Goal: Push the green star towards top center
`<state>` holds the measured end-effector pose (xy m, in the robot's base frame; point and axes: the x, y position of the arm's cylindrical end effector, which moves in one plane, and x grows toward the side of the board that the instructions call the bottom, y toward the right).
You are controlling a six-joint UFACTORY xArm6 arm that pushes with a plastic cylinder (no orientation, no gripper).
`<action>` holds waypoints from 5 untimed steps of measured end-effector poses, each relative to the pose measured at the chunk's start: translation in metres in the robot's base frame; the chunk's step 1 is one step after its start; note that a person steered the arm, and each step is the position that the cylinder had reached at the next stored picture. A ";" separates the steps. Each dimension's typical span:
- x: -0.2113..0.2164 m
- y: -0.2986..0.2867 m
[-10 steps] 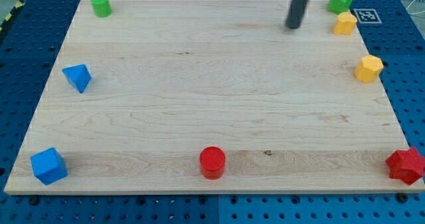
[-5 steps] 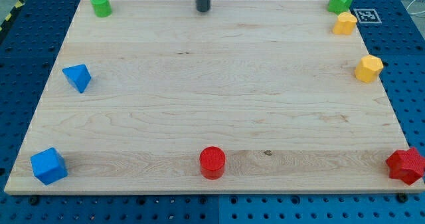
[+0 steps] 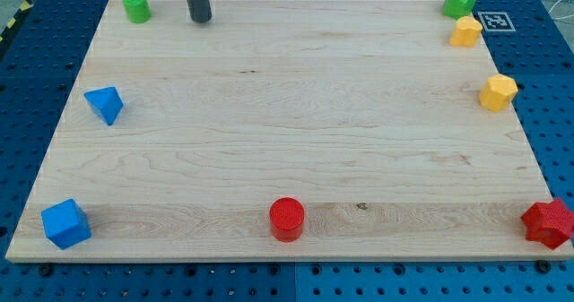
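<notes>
Far off at three o'clock from my tip [image 3: 200, 19] sits the green star [image 3: 459, 1], at the bench's [image 3: 296, 141] top-right corner. Just at nine o'clock of my tip stands a green cylinder [image 3: 136, 6]; the rod holds nothing.

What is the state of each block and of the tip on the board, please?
my tip: on the board near the top edge, right of the green cylinder, touching nothing
green star: top right corner, untouched
green cylinder: upright, top left corner
red cylinder: upright, bottom centre
</notes>
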<state>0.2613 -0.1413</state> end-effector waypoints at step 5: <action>-0.015 -0.164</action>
<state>0.2467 -0.3049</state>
